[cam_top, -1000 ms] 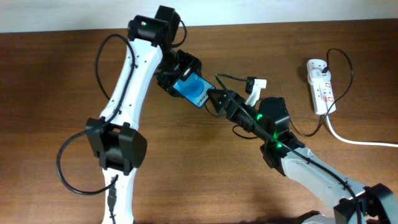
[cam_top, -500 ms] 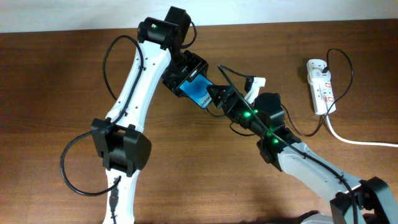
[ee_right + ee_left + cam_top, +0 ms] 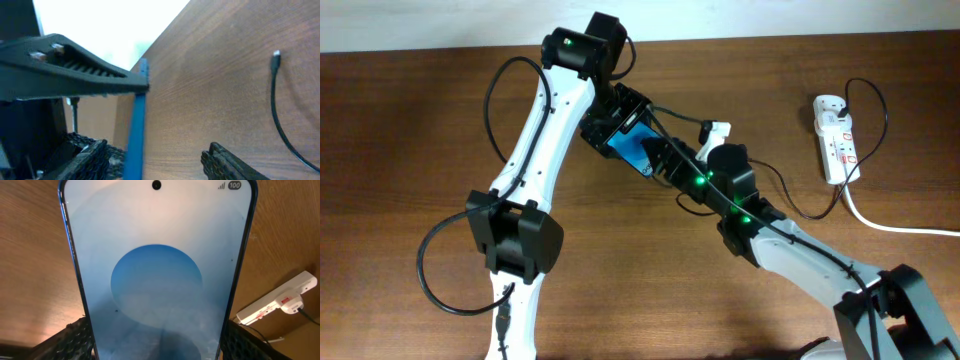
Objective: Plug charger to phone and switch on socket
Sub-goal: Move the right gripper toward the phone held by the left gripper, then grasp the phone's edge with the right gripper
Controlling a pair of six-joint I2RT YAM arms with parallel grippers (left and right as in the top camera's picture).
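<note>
Now the phone [image 3: 157, 280], pale-blue screen with a darker blue circle, is clamped in the left jaws mid-table [image 3: 420, 120]. The right jaws stand apart at its edge, and the charger [image 3: 276, 60] tip lies loose.

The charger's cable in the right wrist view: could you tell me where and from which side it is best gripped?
Grip the charger just behind its plug tip, from above, jaws across the cable: it seems to lie flat on the table, with the tip end free.
</note>
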